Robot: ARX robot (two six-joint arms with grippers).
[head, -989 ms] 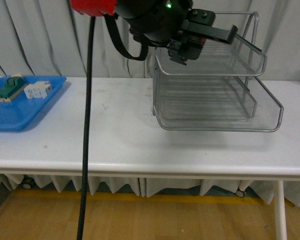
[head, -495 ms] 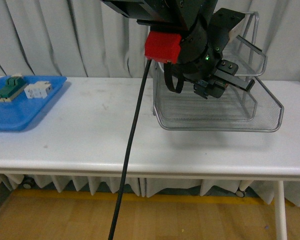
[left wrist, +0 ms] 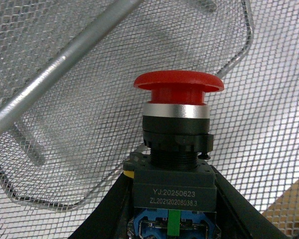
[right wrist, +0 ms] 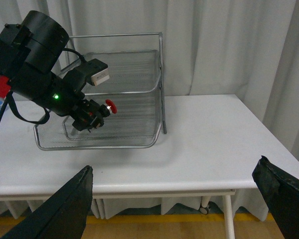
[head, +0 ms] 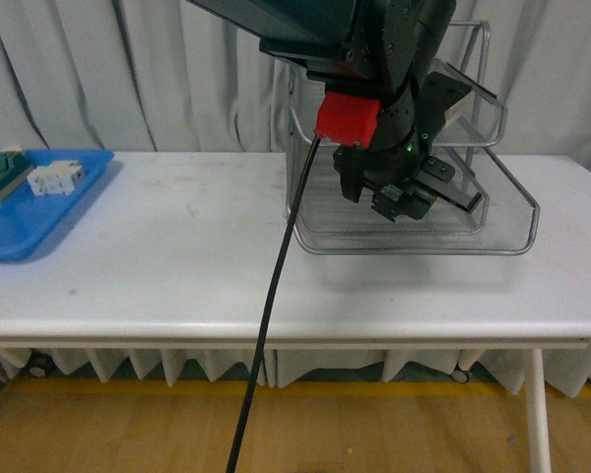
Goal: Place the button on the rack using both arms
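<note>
The button (left wrist: 179, 85), with a red mushroom cap on a dark body, is held by its body between my left gripper's (left wrist: 172, 201) black fingers, cap pointing into the mesh. The silver wire-mesh rack (head: 518, 211) stands on the table's right half. In the front view my left gripper (head: 410, 200) hangs over the bottom tier's front part. The right wrist view shows the button (right wrist: 110, 106) just above the bottom tier of the rack (right wrist: 160, 74). My right gripper (right wrist: 174, 199) is open and empty, well back from the rack, off the table's edge.
A blue tray (head: 20, 225) at the table's far left holds a green-topped block (head: 0, 172) and a white block (head: 55, 179). A black cable (head: 276, 296) hangs from the left arm across the table's (head: 177, 276) front. Curtains close the back.
My left arm has come down from beside the rack's upper tier to the bottom tier, carrying the button. The front view itself has shifted, so the rack and tray sit further left.
</note>
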